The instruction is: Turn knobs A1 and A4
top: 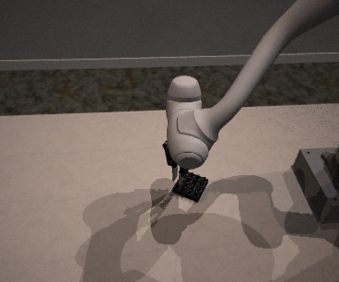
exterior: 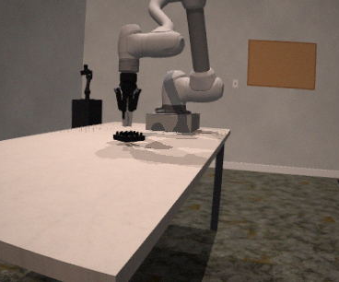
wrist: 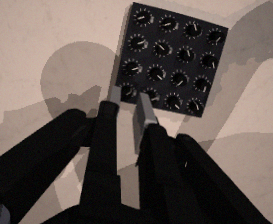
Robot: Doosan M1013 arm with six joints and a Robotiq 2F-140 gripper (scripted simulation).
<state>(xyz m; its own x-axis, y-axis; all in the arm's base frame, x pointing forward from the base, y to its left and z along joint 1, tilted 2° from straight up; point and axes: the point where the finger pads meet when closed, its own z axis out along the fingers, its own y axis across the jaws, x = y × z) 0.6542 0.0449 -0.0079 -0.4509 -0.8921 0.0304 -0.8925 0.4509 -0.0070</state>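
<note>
The black knob box (top: 191,186) (exterior: 129,137) (wrist: 171,64) stands flat on the table, turned at an angle. Its knobs, with white lines and rings of marks, show in the wrist view. The socket and printed names cannot be made out. My gripper (top: 177,177) (exterior: 127,124) (wrist: 126,103) points down, with its fingertips above the box and a visible gap below them in the exterior view. The fingers stand a little apart with nothing between them. In the wrist view they frame the corner knob (wrist: 128,91) nearest the gripper's left finger and partly hide the knob beside it.
The table (top: 51,157) (exterior: 74,184) carries the arm's grey base block (top: 322,161) (exterior: 172,122). The arm reaches over from that base, and its shadows fall around the box. A dark pedestal (exterior: 87,112) stands beyond the table.
</note>
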